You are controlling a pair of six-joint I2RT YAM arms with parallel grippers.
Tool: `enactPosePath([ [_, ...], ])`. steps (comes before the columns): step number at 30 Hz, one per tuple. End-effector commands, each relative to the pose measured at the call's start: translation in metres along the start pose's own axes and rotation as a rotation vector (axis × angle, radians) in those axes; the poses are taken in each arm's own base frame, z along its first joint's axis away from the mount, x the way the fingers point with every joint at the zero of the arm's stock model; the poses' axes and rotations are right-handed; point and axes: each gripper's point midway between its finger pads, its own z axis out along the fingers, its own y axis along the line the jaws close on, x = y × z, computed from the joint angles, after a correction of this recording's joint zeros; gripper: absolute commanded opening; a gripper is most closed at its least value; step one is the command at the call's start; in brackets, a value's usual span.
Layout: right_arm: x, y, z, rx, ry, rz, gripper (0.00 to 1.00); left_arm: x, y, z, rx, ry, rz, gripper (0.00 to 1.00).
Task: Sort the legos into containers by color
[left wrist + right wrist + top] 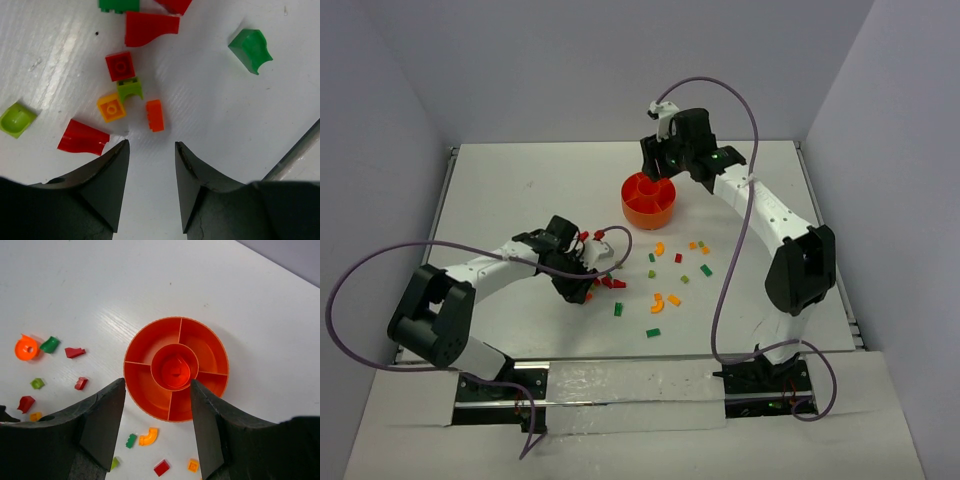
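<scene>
Left gripper (150, 145): released; my jaws stand apart with nothing between them, low over the desk (215, 125).
Just past left tips: an orange brick (155, 115) lies on the desk in line with the gap.
Cluster beside it: a yellow square (111, 107), a light green piece (130, 89) and a red square (120, 66) lie close together.
Farther out: a red curved piece (83, 138) near my left finger, a red slope (149, 28) beyond the cluster, and a green arch (250, 50) well apart to the right.
Right gripper (156, 381): released; my jaws stand apart, holding nothing, above the bowl (150, 342).
Bowl: upright at the far middle of the desk. Walls run from a central cup (175, 371) and form four compartments.
Legos (660, 280): scattered on the desk between my two arms, on the near side of the bowl.
</scene>
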Motion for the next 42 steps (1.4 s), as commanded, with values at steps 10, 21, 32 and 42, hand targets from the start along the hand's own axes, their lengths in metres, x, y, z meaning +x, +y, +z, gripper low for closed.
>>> enactPosePath([
  [10, -0.024, -0.027, -0.042, 0.081, -0.093, 0.069, 0.62, -0.019, 0.004, 0.027, -0.129, 0.02, 0.042, 0.42],
  [21, -0.019, -0.031, -0.051, 0.09, -0.096, 0.072, 0.62, -0.015, 0.002, 0.039, -0.156, 0.054, 0.055, 0.35],
  [32, -0.01, -0.034, -0.049, 0.095, -0.075, 0.071, 0.62, 0.011, -0.008, 0.032, -0.153, 0.122, 0.088, 0.29],
  [42, -0.01, -0.031, -0.049, 0.082, -0.074, 0.071, 0.63, 0.01, -0.009, 0.026, -0.155, 0.151, 0.068, 0.52],
])
